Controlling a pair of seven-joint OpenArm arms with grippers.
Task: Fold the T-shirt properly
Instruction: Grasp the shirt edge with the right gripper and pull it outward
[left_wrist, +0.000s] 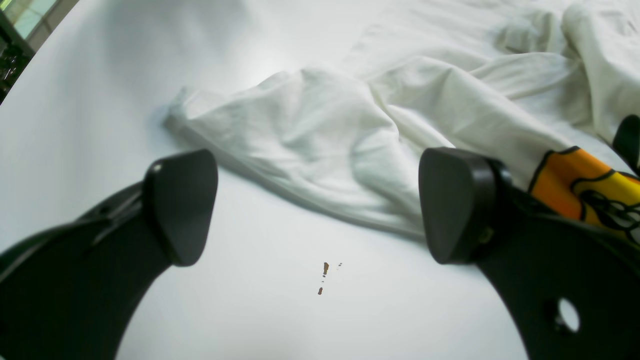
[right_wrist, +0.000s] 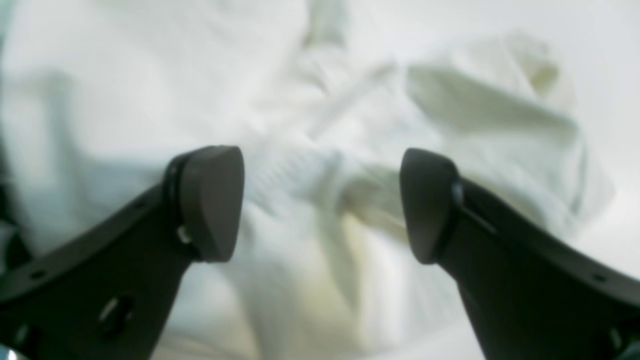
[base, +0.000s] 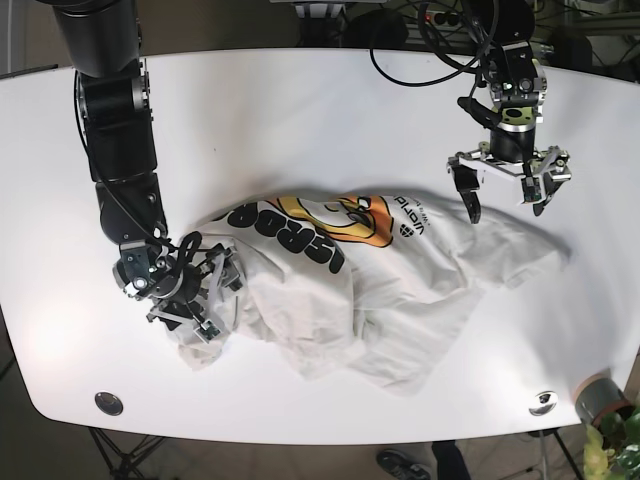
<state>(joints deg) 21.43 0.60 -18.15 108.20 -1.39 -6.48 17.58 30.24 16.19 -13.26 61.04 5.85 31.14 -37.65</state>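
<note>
The T-shirt (base: 350, 290) is seen crumpled on the white worktop (base: 300, 120); the left tool (base: 505, 190) is held apart above its sleeve; the right tool (base: 185, 290) is spread apart over bunched fabric.

I see the white T-shirt (base: 380, 300) lying crumpled mid-desk (base: 300, 110), its orange-and-yellow print facing up, sleeves bunched.
</note>
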